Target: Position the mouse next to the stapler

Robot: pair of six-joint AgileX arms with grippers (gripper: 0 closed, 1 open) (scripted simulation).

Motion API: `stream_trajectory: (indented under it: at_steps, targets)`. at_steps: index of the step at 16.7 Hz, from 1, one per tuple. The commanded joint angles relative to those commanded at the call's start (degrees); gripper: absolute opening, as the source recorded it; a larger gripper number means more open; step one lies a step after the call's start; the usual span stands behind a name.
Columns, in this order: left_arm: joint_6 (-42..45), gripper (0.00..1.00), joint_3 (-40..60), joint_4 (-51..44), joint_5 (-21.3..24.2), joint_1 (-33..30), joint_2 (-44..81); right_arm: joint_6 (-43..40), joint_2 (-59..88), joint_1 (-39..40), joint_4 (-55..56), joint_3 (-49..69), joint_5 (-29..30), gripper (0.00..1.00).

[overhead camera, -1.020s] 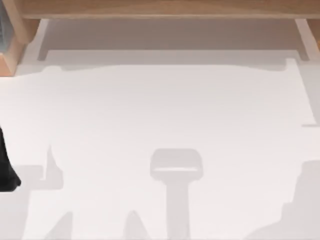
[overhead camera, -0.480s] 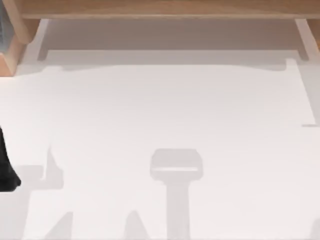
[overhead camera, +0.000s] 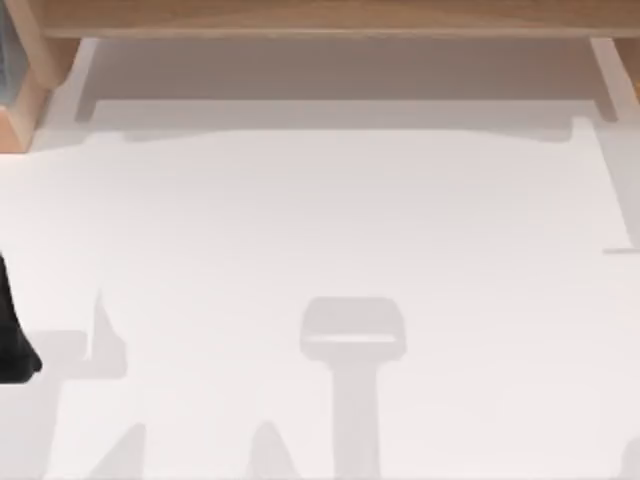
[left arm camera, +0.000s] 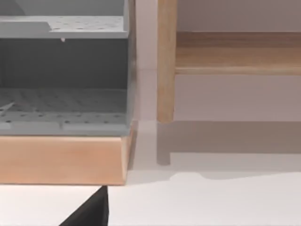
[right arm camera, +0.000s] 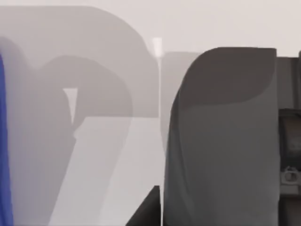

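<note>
In the right wrist view a large dark grey rounded body (right arm camera: 221, 141) lies close to the camera on the white table, with small metal fittings on its far side. I cannot tell whether it is the stapler or the mouse. A narrow blue strip (right arm camera: 3, 150) runs along that view's edge, too little of it showing to name. A dark wedge of my right gripper (right arm camera: 146, 211) pokes in beside the grey body. My left arm (overhead camera: 14, 345) sits parked at the table's left edge in the top view, and a black tip of my left gripper (left arm camera: 89, 213) shows in the left wrist view.
A wooden shelf (overhead camera: 320, 18) spans the back of the white table (overhead camera: 320, 220). At the back left stands a grey perforated drawer unit (left arm camera: 63, 75) on a wooden base (left arm camera: 61, 160), next to a wooden post (left arm camera: 165, 61). Soft shadows fall on the table's front.
The large shadow at the table's front right has slid out of the top view. The left arm has not moved.
</note>
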Motion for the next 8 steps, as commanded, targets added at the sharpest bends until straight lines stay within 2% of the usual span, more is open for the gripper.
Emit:
stream_trajectory:
  at_steps: [8]
  targets:
    - [0.00,1.00,0.00,0.00,0.00,0.00,0.00,-0.03,-0.52,-0.17,2.14,0.29,-0.13,0.00]
